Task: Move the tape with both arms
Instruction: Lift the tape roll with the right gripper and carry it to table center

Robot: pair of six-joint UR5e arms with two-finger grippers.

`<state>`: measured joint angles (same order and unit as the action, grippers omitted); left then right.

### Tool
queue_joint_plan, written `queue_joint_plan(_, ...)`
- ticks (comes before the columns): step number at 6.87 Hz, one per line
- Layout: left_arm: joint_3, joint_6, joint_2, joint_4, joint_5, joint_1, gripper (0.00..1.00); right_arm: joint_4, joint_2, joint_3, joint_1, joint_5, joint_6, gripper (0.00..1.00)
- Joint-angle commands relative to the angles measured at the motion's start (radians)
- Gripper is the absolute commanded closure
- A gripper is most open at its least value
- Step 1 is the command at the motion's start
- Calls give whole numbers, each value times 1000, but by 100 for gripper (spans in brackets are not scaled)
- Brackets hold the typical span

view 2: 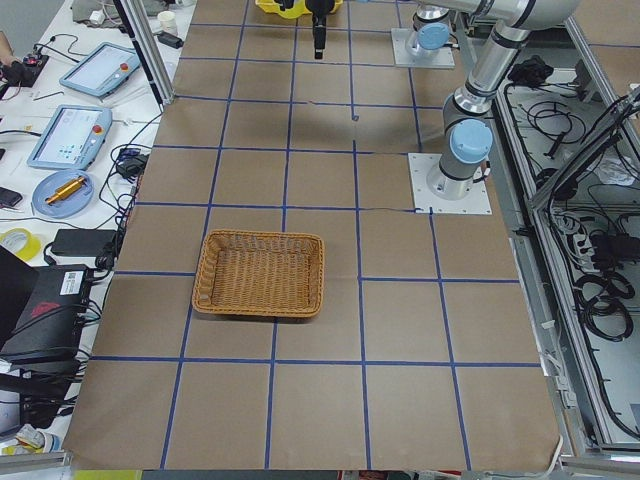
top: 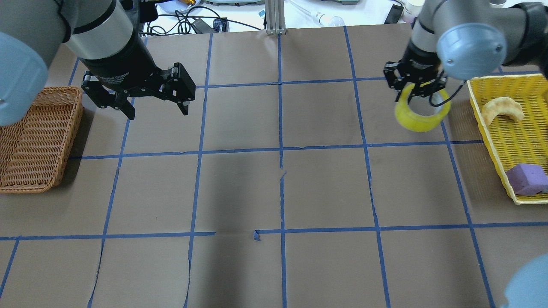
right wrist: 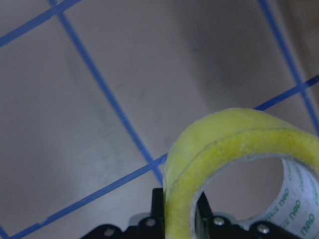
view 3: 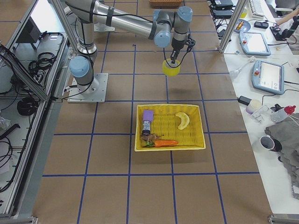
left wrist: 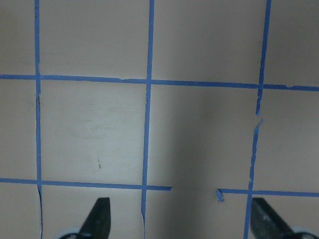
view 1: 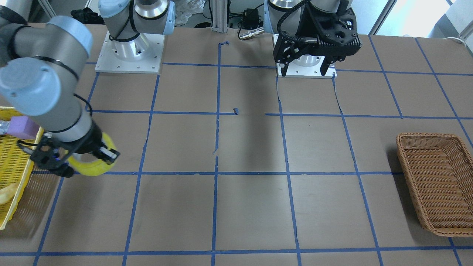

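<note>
The tape [top: 421,116] is a yellow roll with a white core. It hangs off the table in my right gripper [top: 411,95], which is shut on the roll's wall near the yellow basket. In the front-facing view the tape [view 1: 92,167] and right gripper [view 1: 100,155] are at the left. The right wrist view shows the fingers [right wrist: 158,199] pinching the roll [right wrist: 224,144]. My left gripper [top: 157,113] is open and empty, held above the table beside the wicker basket. It also shows in the front-facing view [view 1: 305,72] and the left wrist view [left wrist: 182,221].
A brown wicker basket [top: 25,188] stands empty at the left side. A yellow mesh basket [top: 492,141] at the right holds a bread piece [top: 503,109] and a bottle with a purple cap. Blue tape lines grid the brown table.
</note>
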<state>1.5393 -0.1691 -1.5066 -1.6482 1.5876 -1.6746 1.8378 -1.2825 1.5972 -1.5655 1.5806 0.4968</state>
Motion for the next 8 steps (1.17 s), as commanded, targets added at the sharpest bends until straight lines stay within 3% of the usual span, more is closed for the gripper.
queue_joint_plan(1,-4,8,2,-12,0,9,0,91,84,0,-251,-48,298,100)
queue_joint_plan(3,-1,13,0,-13,0,18,0,141,152,15,-365,-50,414,100)
queue_joint_plan(5,1,13,2,-22,3,18,0,159,182,24,-410,-196,442,100)
queue_joint_plan(7,13,13,-15,-15,2,44,0,195,222,29,-444,-194,474,98)
queue_joint_plan(8,15,13,-17,-18,-1,70,0,195,229,39,-444,-124,476,74)
